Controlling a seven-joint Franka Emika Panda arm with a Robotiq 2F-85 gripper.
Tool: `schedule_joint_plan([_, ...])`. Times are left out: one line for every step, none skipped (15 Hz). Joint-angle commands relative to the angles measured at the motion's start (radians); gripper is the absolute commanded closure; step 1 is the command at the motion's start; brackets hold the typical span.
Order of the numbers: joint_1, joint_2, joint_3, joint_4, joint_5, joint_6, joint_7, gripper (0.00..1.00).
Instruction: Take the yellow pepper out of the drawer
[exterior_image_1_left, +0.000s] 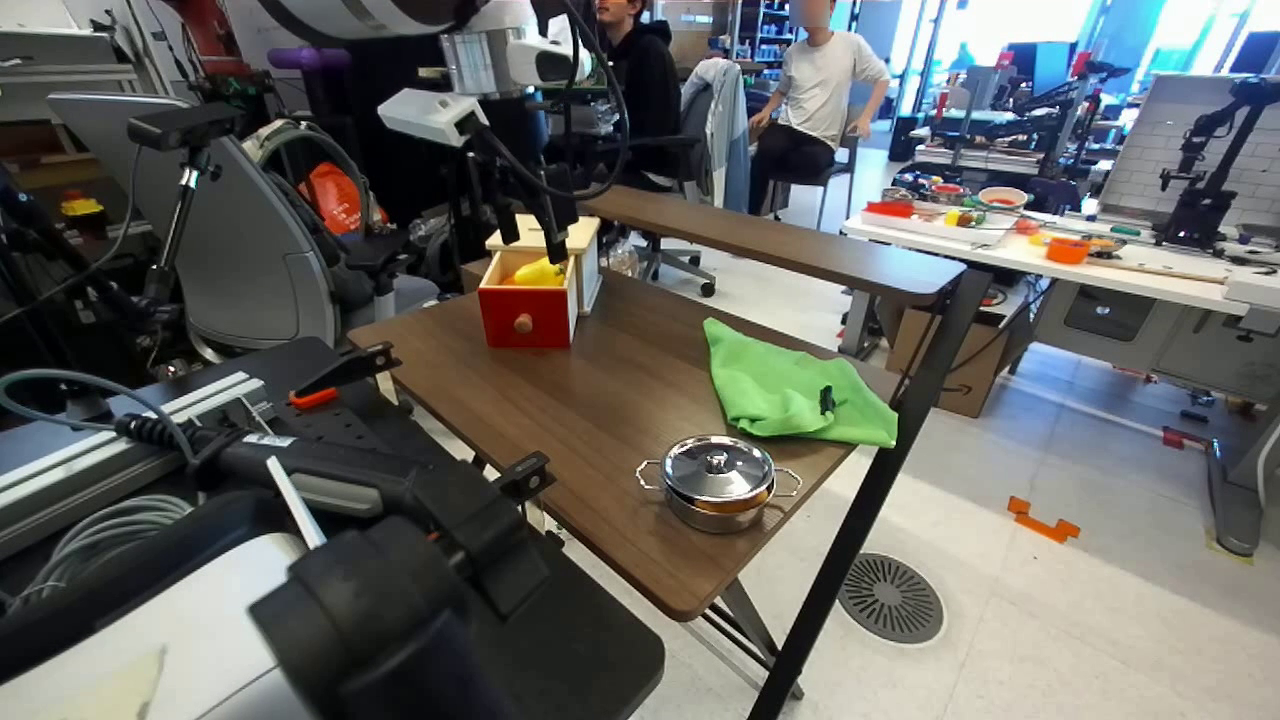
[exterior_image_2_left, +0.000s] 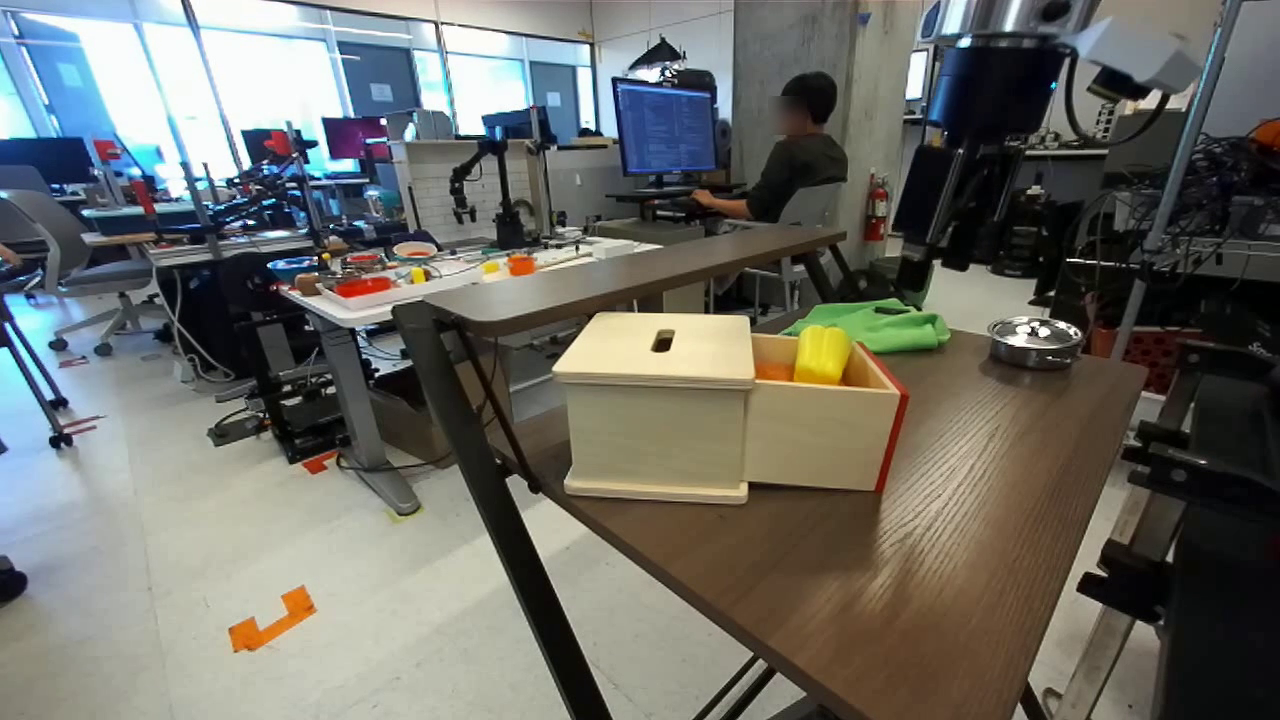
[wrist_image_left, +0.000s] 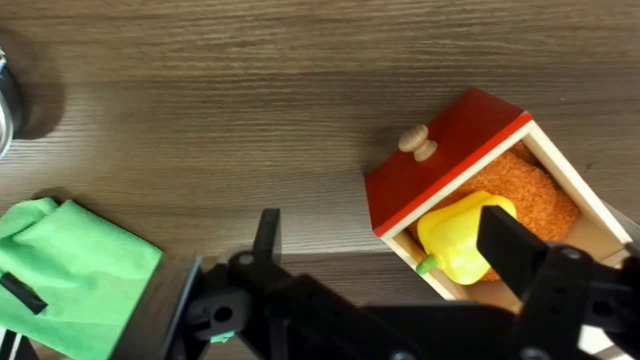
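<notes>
- Below, yellow toy bell pepper (wrist_image_left: 452, 240) on orange cloth (wrist_image_left: 522, 185) inside pulled-out red-fronted drawer (wrist_image_left: 440, 167) of pale wooden box (exterior_image_2_left: 655, 430).
- Above, Robotiq gripper (wrist_image_left: 381, 225) with widely parted jaws.
- Farther off, green towel (exterior_image_1_left: 780, 385) and lidded steel pot (exterior_image_1_left: 717, 480) on brown tabletop (exterior_image_1_left: 570, 400).

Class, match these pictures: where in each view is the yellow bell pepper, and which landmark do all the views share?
In an exterior view: yellow bell pepper left of centre, above mid-height.
In an exterior view: yellow bell pepper right of centre, near mid-height.
In the wrist view: yellow bell pepper right of centre, below mid-height.
Shared landmark: green cloth, in all three.
</notes>
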Motion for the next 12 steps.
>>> schedule_joint_plan([0.036, 0.072, -0.015, 0.042, -0.003, 0.096, -0.001, 0.00])
schedule_joint_plan([0.041, 0.086, -0.016, 0.049, 0.003, 0.117, -0.010, 0.00])
schedule_joint_plan([0.047, 0.099, -0.014, 0.060, 0.011, 0.129, -0.014, 0.00])
schedule_joint_plan([0.049, 0.113, -0.009, 0.069, 0.020, 0.139, -0.025, 0.00])
schedule_joint_plan([0.051, 0.125, -0.005, 0.079, 0.027, 0.148, -0.034, 0.00])
schedule_joint_plan([0.046, 0.138, 0.006, 0.089, 0.042, 0.152, -0.052, 0.00])
schedule_joint_plan([0.049, 0.149, 0.005, 0.098, 0.047, 0.159, -0.057, 0.00])
schedule_joint_plan([0.044, 0.161, 0.014, 0.111, 0.060, 0.155, -0.072, 0.00])
schedule_joint_plan([0.037, 0.173, 0.025, 0.121, 0.075, 0.152, -0.087, 0.00])
schedule_joint_plan([0.034, 0.183, 0.031, 0.132, 0.086, 0.146, -0.099, 0.00])
schedule_joint_plan([0.033, 0.193, 0.034, 0.141, 0.097, 0.144, -0.109, 0.00])
schedule_joint_plan([0.027, 0.201, 0.044, 0.148, 0.110, 0.140, -0.124, 0.00])
